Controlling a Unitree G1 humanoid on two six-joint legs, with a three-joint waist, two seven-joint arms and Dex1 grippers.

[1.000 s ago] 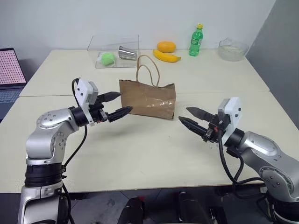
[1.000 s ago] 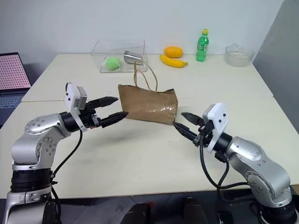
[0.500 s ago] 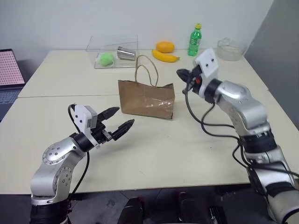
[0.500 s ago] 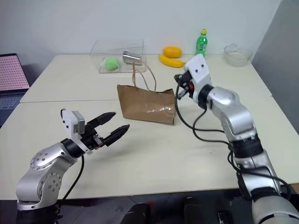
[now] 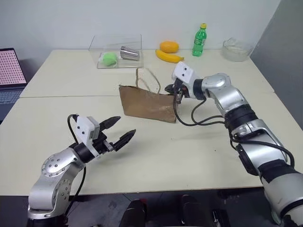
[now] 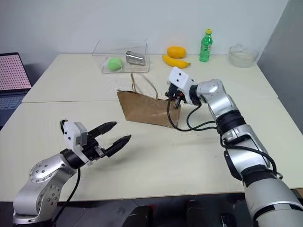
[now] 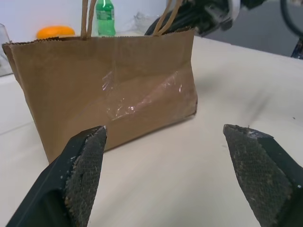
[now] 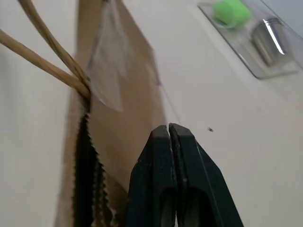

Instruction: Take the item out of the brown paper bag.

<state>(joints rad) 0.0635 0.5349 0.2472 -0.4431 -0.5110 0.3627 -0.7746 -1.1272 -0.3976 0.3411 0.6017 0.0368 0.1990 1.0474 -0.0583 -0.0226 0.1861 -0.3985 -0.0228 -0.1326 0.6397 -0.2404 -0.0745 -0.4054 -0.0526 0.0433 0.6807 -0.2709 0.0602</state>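
Note:
The brown paper bag (image 5: 144, 105) stands mid-table with its cord handles (image 5: 147, 78) up and its top edge slanted. My right gripper (image 5: 173, 91) is shut at the bag's upper right corner. In the right wrist view its closed fingertips (image 8: 169, 127) sit just beside the serrated rim (image 8: 87, 156), with no paper visibly between them. My left gripper (image 5: 124, 127) hangs open in front of the bag and to its left, well short of it. The left wrist view looks between the wide fingers (image 7: 87, 156) at the bag's face (image 7: 109, 85). The item is hidden.
At the back of the table stand a clear box (image 5: 116, 51) holding a green ball (image 5: 109, 58) and a metal cup (image 5: 129, 53), a banana (image 5: 169, 56), an orange fruit (image 5: 168, 46), a green bottle (image 5: 199, 40) and a glass bowl (image 5: 236, 49). A laptop (image 5: 9, 71) is at the far left.
My right arm swung from the table's front right up and over to the bag's right top corner, and its gripper shut. My left gripper drew back and down from the bag. The bag's top now slants.

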